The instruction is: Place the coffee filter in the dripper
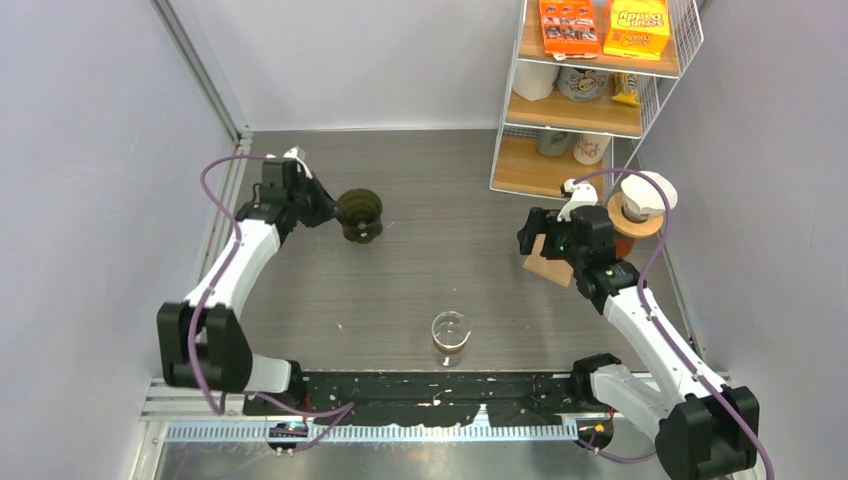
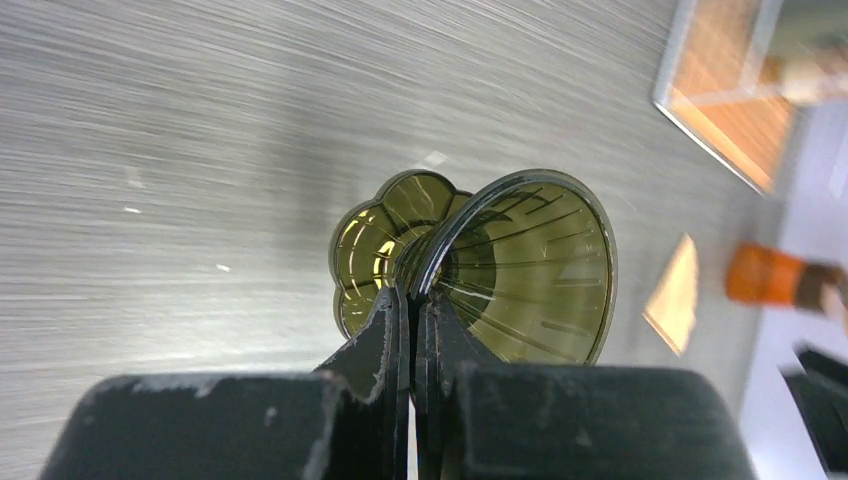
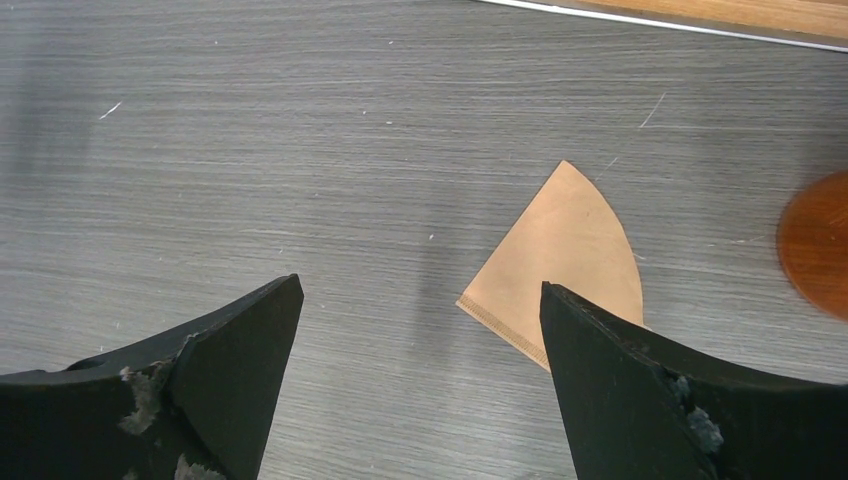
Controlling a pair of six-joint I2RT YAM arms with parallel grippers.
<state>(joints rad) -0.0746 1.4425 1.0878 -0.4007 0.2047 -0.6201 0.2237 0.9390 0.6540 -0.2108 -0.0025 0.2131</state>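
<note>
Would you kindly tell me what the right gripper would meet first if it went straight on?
Probably the coffee filter, lying flat on the table: the open right gripper points down with one finger over the filter's edge, the other over bare tabletop. Depth is unclear.

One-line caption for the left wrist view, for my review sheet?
Left pincer shut on the rim of the olive-tinted dripper, grey table behind.

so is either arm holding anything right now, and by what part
The left gripper is shut on the dripper, pinching the rim of its cone. The right gripper is open above the coffee filter and holds nothing.
</note>
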